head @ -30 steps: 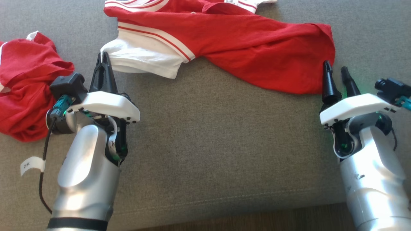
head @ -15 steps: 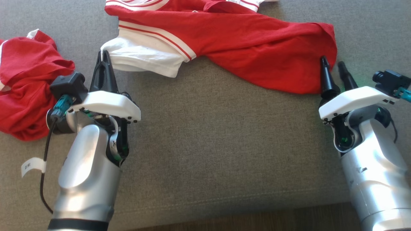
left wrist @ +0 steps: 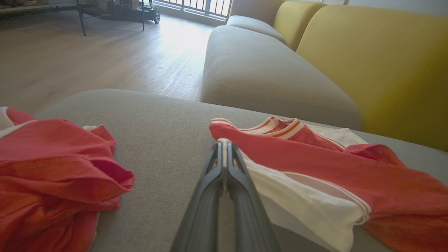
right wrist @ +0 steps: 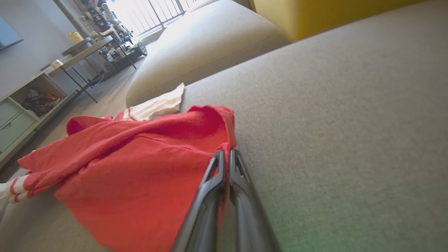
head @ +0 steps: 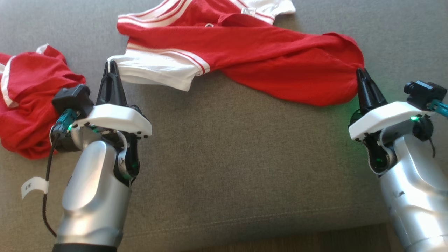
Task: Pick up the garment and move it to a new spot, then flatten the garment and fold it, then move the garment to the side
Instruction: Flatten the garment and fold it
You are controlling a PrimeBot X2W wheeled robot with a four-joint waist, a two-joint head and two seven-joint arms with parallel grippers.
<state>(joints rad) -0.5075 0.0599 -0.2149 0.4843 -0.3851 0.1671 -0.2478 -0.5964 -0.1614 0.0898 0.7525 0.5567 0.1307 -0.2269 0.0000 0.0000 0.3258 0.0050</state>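
garment (head: 245,45) on sofa (head: 224,157), second shirt (head: 31,105) — left

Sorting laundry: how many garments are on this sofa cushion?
2. A red-and-white garment stretches between the left tool and the right tool, both gripping it; a crumpled red garment lies at the robot's left. More may lie out of view.

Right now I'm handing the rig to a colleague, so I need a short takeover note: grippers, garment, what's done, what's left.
Left gripper: shut on the white corner of the garment.
Right gripper: shut on its red edge.
Garment: rumpled on the grey sofa cushion, between both grippers; a second red garment lies bunched beside the left arm.
Done: both grips.
Left: lift, move, flatten, fold, set aside.
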